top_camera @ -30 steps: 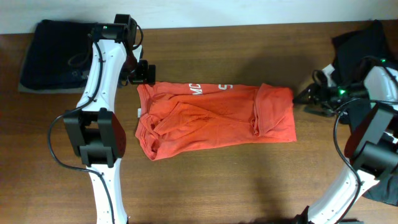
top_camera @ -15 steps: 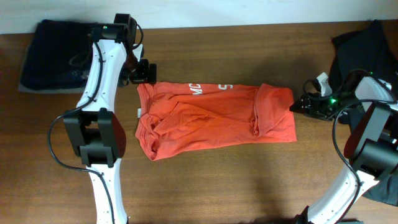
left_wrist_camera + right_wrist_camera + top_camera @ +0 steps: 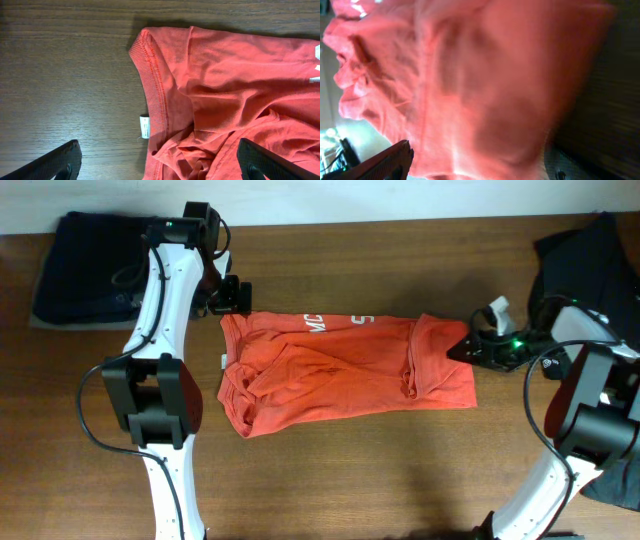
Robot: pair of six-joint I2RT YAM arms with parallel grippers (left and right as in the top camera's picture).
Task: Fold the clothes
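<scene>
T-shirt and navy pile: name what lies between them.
Overhead, the left arm crosses a strip of bare table between the T-shirt and the navy pile.

It seems to be a robotics lab: a white left arm [image 3: 160,310] and right arm [image 3: 585,405] with loose black cables [image 3: 88,412] stand on a brown wooden table [image 3: 400,470], a plain white wall [image 3: 400,198] along the top.

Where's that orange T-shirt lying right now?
From overhead, the orange T-shirt lies crumpled in the middle of the table, the left hand by its collar corner and the right hand at its opposite edge.
</scene>
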